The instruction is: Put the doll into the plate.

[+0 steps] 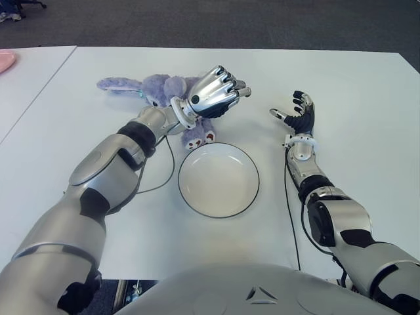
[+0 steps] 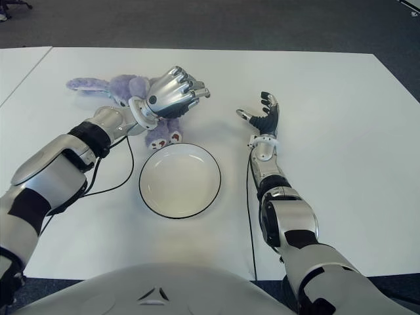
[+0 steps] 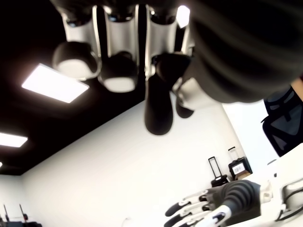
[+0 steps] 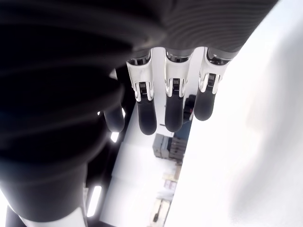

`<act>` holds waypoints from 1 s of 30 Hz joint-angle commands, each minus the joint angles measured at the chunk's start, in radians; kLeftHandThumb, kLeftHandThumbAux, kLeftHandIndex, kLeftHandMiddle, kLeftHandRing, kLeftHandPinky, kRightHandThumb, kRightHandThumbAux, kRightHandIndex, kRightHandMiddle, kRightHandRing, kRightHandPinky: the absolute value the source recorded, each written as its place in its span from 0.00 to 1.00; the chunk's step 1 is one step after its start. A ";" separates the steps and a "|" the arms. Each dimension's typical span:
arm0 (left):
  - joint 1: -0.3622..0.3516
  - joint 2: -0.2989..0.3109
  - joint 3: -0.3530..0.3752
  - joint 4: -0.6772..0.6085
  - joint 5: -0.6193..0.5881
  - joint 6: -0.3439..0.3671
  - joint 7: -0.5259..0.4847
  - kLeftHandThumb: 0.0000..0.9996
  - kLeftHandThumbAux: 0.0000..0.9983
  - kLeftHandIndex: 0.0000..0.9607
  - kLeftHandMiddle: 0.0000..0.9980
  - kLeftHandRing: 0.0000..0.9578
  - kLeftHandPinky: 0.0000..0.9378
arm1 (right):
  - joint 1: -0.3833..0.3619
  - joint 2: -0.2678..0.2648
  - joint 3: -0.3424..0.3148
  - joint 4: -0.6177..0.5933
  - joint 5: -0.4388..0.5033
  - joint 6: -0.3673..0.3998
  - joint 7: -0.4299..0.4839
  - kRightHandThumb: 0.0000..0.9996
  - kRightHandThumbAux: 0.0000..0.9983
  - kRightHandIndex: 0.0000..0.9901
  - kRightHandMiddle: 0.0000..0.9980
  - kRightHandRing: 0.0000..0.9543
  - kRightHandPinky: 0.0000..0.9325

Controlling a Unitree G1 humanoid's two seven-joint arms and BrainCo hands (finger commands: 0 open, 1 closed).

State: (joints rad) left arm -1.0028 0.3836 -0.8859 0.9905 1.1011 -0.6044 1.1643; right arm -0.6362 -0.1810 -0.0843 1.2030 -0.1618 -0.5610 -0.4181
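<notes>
A purple plush doll point(image 1: 157, 88) lies on the white table point(image 1: 354, 85), just behind the white, black-rimmed plate point(image 1: 218, 180). One of its feet point(image 1: 197, 136) points toward the plate's far rim. My left hand point(image 1: 220, 92) hovers over the doll's body and hides part of it. In the left wrist view its fingers point(image 3: 118, 61) are curled with nothing between them. My right hand point(image 1: 298, 113) shows to the right of the plate, fingers point(image 4: 173, 104) spread and holding nothing.
A black cable point(image 1: 167, 170) loops on the table left of the plate. A pink object point(image 1: 5, 60) sits at the far left on a neighbouring table. Dark carpet point(image 1: 197, 20) lies beyond the table's far edge.
</notes>
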 commanded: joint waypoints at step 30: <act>-0.079 0.227 0.107 0.230 -0.032 0.272 0.169 0.19 0.21 0.00 0.00 0.00 0.00 | 0.280 0.100 0.042 0.153 -0.041 0.112 -0.017 0.00 0.88 0.20 0.21 0.19 0.20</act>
State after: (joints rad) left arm -1.0969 0.6023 -0.8034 1.1877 1.0884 -0.3531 1.3358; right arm -0.6365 -0.1811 -0.0762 1.2028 -0.1692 -0.5579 -0.4378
